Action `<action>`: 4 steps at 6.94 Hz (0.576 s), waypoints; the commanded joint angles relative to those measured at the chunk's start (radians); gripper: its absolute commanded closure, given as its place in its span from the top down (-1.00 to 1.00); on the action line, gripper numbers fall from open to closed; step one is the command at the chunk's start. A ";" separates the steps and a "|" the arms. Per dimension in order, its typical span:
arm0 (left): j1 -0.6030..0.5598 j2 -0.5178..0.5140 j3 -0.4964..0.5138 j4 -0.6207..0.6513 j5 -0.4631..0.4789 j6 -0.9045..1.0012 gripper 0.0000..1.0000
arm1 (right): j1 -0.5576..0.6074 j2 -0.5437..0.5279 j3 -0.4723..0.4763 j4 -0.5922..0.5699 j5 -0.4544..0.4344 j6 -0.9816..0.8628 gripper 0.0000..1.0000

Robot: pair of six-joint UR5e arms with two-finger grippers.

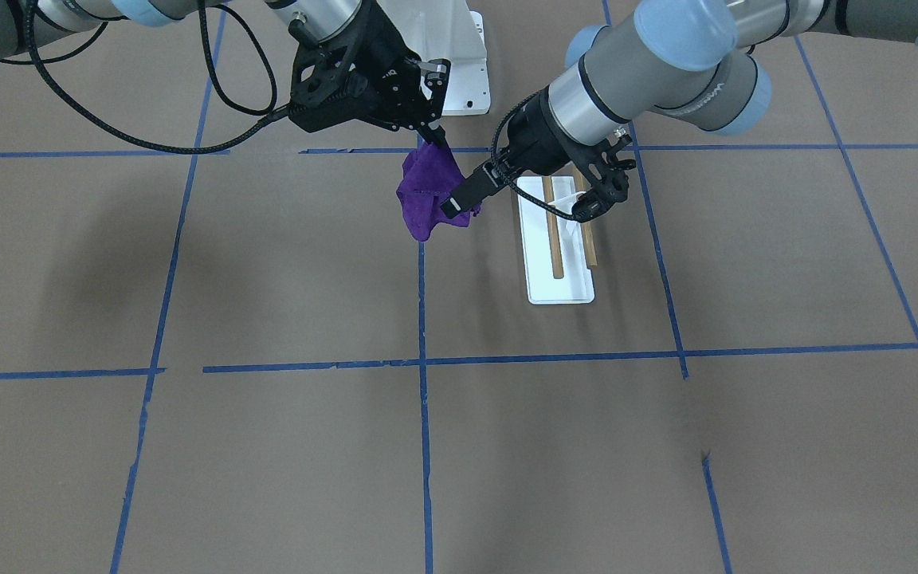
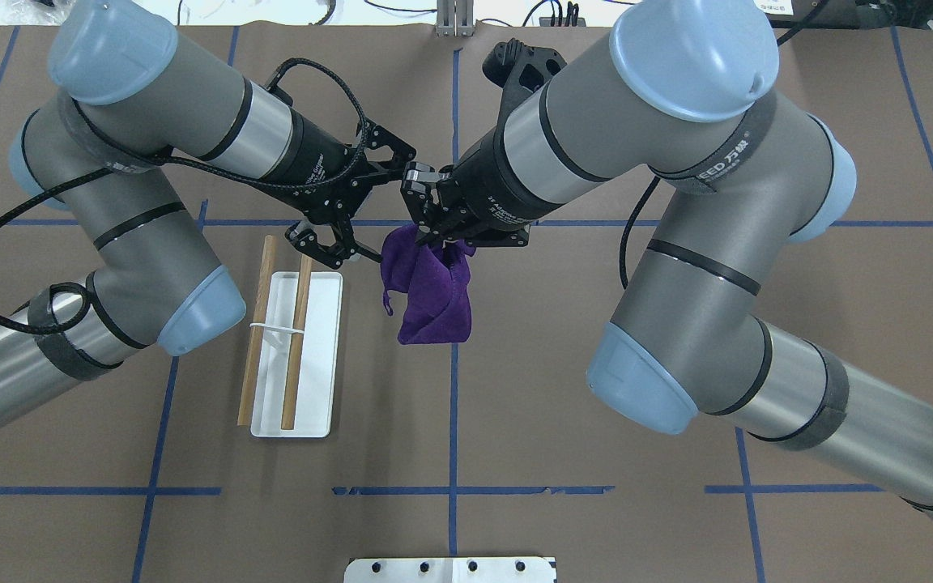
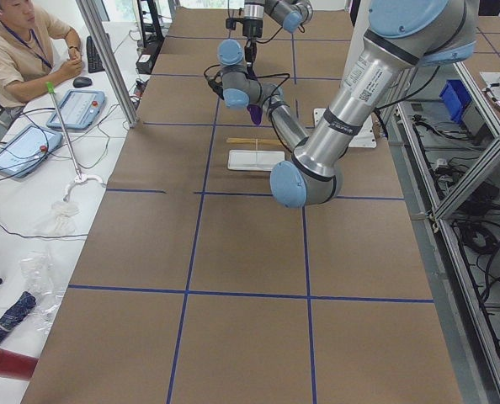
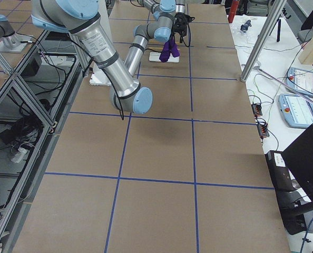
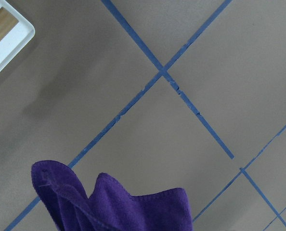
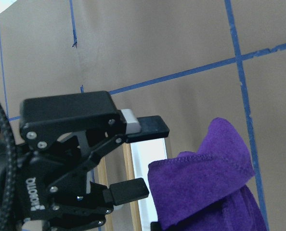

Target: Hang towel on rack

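Right gripper point(image 2: 434, 235) was clamped on the towel point(image 2: 428, 301) by its top, so it hung bunched above the worktop, about midway between the 2 ends and nearer the robot's edge. Left gripper point(image 6: 142, 159) stood with jaws apart just beside the cloth, gripping nothing. The rack point(image 2: 317, 356) sat just towards the left end, its 2 rods bare. I judged the step was a second pinch: catch a free upper edge, not the bunch, then spread both grips so it draped flat.
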State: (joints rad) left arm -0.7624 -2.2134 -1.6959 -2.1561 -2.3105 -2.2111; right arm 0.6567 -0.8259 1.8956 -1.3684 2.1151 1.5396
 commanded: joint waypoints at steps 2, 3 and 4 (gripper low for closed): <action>0.002 0.000 -0.004 -0.001 -0.001 -0.029 0.77 | -0.009 0.001 -0.001 0.031 -0.041 0.005 -1.00; 0.003 0.000 -0.007 -0.001 -0.001 -0.032 0.38 | -0.009 0.001 0.002 0.032 -0.041 0.010 -1.00; 0.003 0.003 -0.007 -0.001 -0.001 -0.029 -0.52 | -0.009 0.001 0.003 0.032 -0.040 0.010 -1.00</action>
State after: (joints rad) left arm -0.7599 -2.2129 -1.7016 -2.1568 -2.3115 -2.2406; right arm 0.6479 -0.8255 1.8968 -1.3382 2.0753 1.5474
